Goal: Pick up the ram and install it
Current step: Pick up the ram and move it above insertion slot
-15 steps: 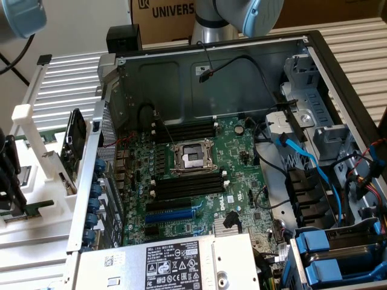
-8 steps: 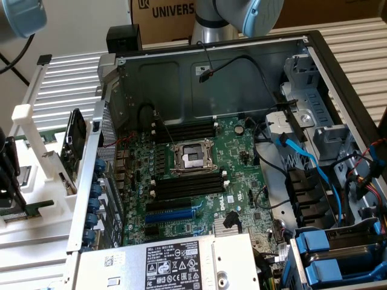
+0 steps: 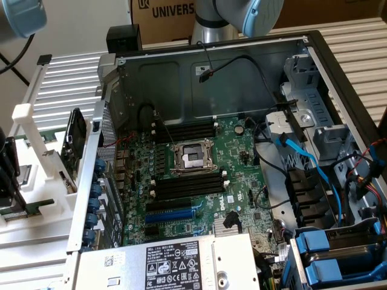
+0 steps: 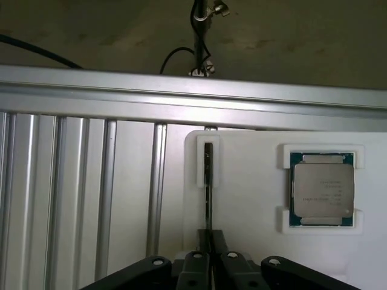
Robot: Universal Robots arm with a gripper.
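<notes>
Wrist view: the gripper [image 4: 210, 238] stood directly over the ram [image 4: 208, 181]. Its two black fingers [image 4: 198, 257] were nearly together, closed on the stick's thin upper edge. The ram stood on edge in a narrow slot of the white holder [image 4: 254, 241], seated there and not lifted out. The same holder carried a square processor chip [image 4: 322, 188] in a pocket made of white brackets [image 4: 320, 148]. The chip was well apart from the ram, with bare white surface between them.

The slot lay just inside one edge of the holder, and beside that edge ran the ribbed aluminium table [image 4: 72, 193]. Past the ram's far end, an aluminium rail [image 4: 181, 96] crossed the whole scene close to the holder's border. A black cable [image 4: 175, 57] hung beyond it.

In the exterior view, the open computer case [image 3: 181, 72] lay flat with its motherboard [image 3: 242, 163] facing up. On the board, long black memory slots [image 3: 187, 186] flanked the processor socket [image 3: 192, 158]. The case's upright walls ringed the board. Loose cables and blue drive bays crowded the exterior view's right side. The robot arm [image 3: 242, 12] rose behind the far wall.
</notes>
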